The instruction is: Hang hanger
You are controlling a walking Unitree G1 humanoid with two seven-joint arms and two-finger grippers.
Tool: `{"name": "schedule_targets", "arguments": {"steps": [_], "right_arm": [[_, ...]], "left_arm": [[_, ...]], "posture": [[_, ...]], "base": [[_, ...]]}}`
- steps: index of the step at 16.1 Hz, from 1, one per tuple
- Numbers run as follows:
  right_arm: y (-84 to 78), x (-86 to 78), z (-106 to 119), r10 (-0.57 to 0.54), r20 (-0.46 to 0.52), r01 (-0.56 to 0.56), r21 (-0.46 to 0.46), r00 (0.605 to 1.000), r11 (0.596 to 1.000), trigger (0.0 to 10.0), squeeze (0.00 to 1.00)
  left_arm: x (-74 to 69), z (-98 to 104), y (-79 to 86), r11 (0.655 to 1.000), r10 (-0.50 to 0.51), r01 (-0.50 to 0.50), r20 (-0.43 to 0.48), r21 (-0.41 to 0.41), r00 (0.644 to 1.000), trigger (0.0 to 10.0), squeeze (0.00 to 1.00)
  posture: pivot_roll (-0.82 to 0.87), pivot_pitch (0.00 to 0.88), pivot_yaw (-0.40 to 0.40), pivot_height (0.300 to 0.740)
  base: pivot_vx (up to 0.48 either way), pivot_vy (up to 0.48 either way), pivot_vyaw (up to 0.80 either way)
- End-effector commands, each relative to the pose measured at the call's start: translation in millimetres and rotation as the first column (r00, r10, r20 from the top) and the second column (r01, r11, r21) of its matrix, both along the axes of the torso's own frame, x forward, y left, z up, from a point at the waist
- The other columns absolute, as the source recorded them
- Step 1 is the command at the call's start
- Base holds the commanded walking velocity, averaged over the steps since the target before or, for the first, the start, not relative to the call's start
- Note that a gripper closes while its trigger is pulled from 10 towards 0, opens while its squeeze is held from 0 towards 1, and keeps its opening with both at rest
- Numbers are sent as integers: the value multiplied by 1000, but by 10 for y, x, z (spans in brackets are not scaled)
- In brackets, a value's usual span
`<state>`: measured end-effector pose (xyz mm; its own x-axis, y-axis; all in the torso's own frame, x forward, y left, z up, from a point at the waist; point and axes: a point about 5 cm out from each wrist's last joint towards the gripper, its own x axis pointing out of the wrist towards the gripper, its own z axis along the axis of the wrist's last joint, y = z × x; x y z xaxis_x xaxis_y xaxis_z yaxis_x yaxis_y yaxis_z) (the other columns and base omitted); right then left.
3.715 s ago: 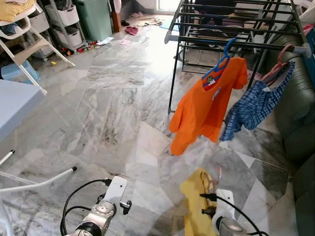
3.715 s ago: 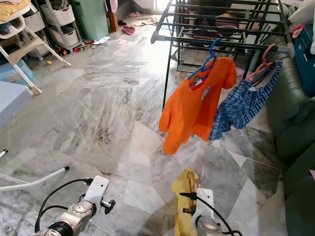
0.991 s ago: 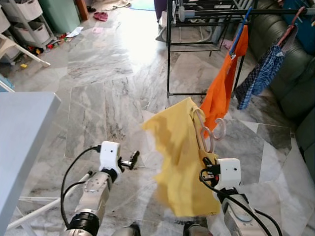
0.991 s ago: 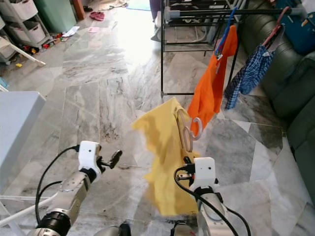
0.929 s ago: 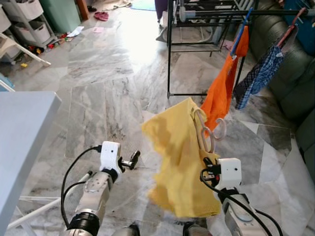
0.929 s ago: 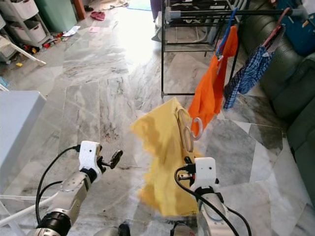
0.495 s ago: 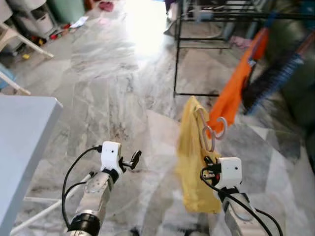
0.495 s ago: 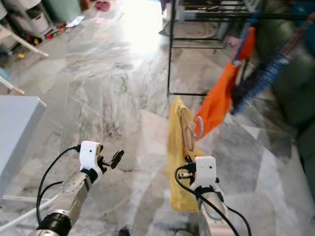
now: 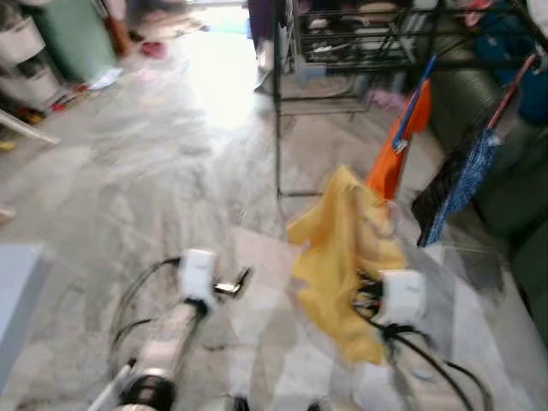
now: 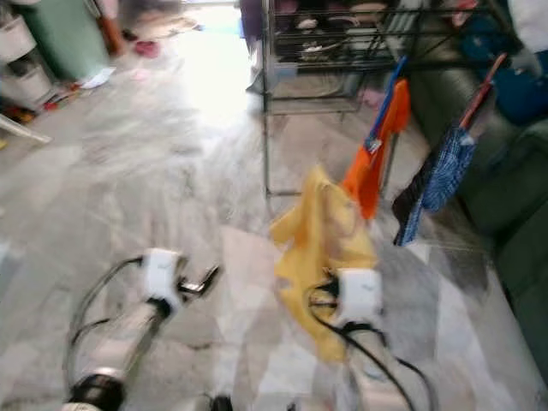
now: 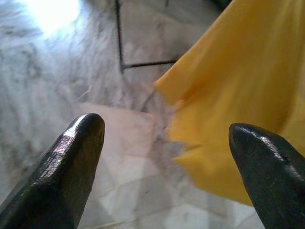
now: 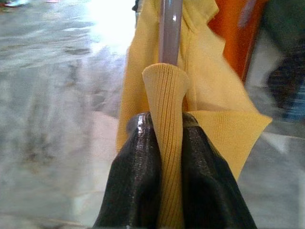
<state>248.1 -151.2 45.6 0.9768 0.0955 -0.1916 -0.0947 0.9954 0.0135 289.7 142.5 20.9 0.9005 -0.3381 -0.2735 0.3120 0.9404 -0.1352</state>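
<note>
Blurred head views look down at the marble floor (image 9: pixel 128 171); both wrist views, close in, share the yellow shirt (image 11: pixel 248 95).

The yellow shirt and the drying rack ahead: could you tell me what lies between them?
No bare stretch of floor separates the yellow shirt, clamped in the right gripper, from the drying rack, per the left eye view.

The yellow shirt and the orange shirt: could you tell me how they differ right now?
The yellow shirt is pinched at its ribbed collar by the shut right tool; the orange shirt hangs from the rack. The yellow one billows wide; the orange one hangs narrow, edge-on. Both are on hangers.
</note>
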Motion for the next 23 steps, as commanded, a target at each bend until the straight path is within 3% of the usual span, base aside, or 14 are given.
{"name": "schedule_targets", "arguments": {"steps": [1, 4, 11, 14, 17, 23], "right_arm": [[-67, 41, 78, -13, 37, 13, -8, 999, 1000, 10000, 0], [-64, 77, 103, -9, 41, 9, -9, 999, 1000, 10000, 0], [280, -21, -119, 199, -109, -194, 53, 974, 980, 10000, 0], [296, 9, -130, 177, -116, -174, 36, 977, 984, 10000, 0], [300, 94, -62, 167, -93, -164, 43, 982, 986, 10000, 0], [343, 398, 330, 141, 54, -141, -4, 989, 990, 10000, 0]], "left_arm": [[-3, 0, -75, 1000, -21, 21, -1, -6, 1000, 10000, 0], [1, 3, -87, 1000, -26, 26, 0, -7, 1000, 10000, 0], [-19, -38, -93, 1000, -21, 21, -26, 6, 999, 10000, 0], [-21, -44, -104, 1000, -19, 20, -30, 4, 999, 10000, 0], [-7, -34, -106, 1000, -20, 20, -28, 3, 999, 10000, 0], [43, 19, -127, 1000, -14, 14, -15, -6, 1000, 10000, 0]], "posture": [[-164, 149, 39, 740], [-165, 146, 38, 740], [-162, 151, 39, 740], [-160, 153, 41, 740], [-163, 157, 49, 740], [-168, 187, 50, 740]], "base": [[446, 0, 0], [445, 0, 0], [366, 0, 0], [0, 0, 0], [0, 0, 0], [0, 0, 0]]}}
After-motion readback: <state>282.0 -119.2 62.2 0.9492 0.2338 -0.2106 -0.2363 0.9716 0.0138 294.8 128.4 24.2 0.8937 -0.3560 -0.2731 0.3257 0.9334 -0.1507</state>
